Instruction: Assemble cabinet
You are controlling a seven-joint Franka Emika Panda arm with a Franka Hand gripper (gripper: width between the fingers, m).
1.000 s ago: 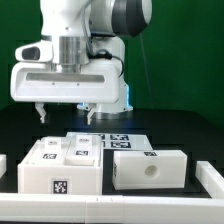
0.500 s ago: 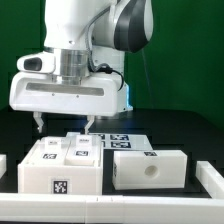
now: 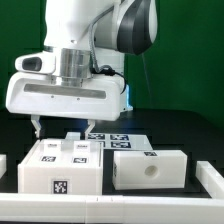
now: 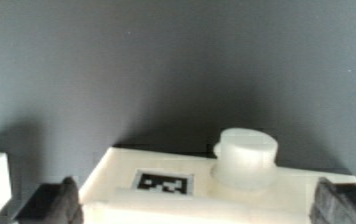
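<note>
My pincer (image 3: 63, 124) hangs wide open and empty over the cabinet box (image 3: 60, 168) with the round peg (image 4: 246, 162), so my fingers can go down around it. The other cabinet box (image 3: 150, 167), with a round hole, sits just beside it on the table (image 3: 188, 135).

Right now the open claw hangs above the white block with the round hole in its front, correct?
Not quite. In the exterior view the open gripper hangs above the tagged white block on that view's left. The block with the round hole sits off to the right, with nothing over it.
</note>
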